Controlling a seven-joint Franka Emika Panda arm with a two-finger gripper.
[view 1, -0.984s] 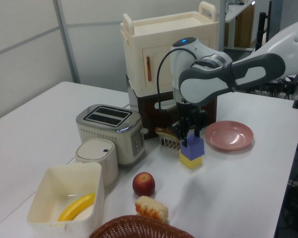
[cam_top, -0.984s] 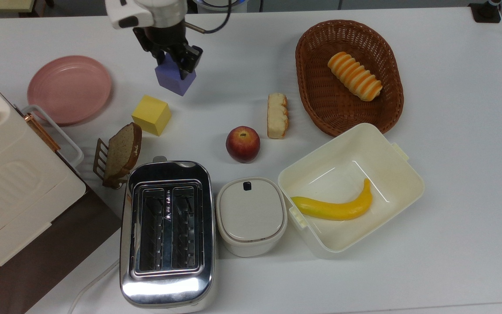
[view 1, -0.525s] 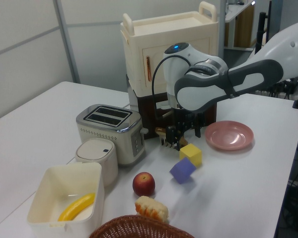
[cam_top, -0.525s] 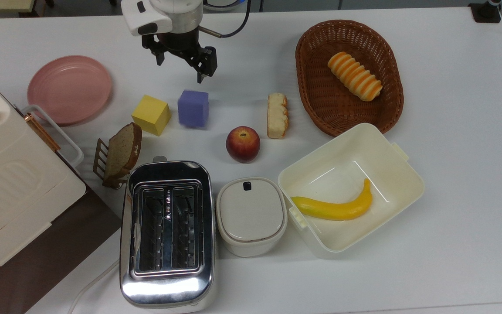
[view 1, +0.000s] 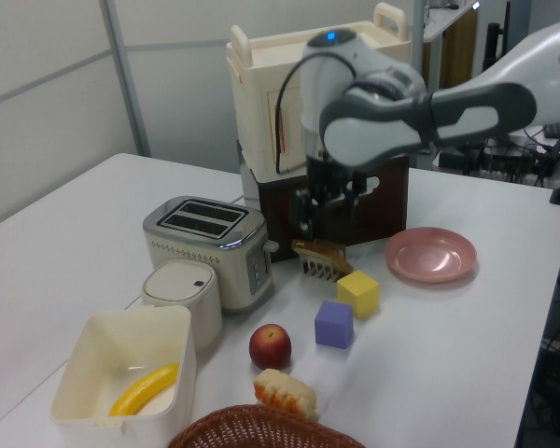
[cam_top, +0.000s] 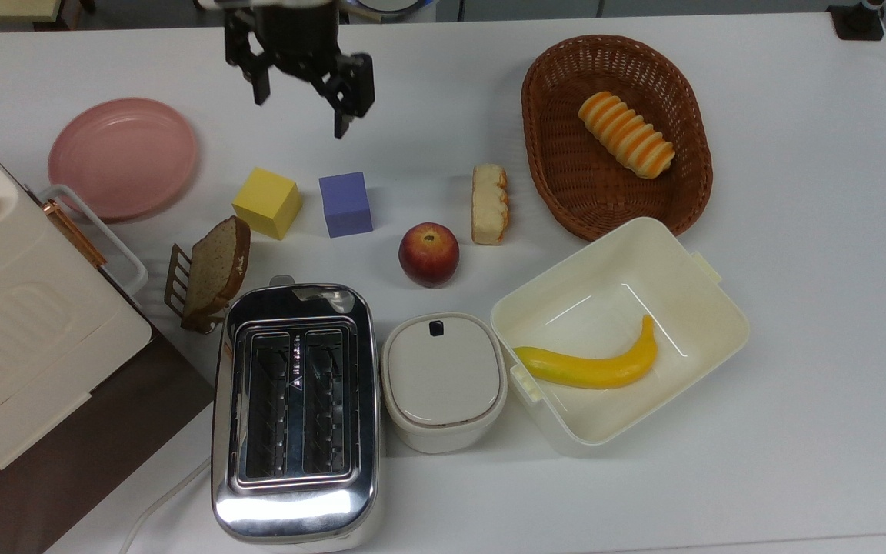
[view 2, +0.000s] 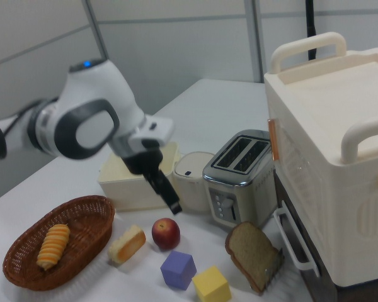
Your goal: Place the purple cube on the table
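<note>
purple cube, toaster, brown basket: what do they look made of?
Purple cube: matte, uniform colour, no glare; probably foam or painted wood, can't tell which.
Toaster: polished metal shell, mirror-like reflections in the top view, perforated band on its side in the left view.
Brown basket: woven wicker or a plastic imitation; the weave shows along its rim and walls.

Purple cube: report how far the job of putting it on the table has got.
Done: the purple cube sits flat on the white table, between the yellow cube and the apple, touching neither. In hand: nothing; the gripper hangs open and empty above the table, clear of the cube. Left: nothing visible, beyond perhaps moving the arm away.
</note>
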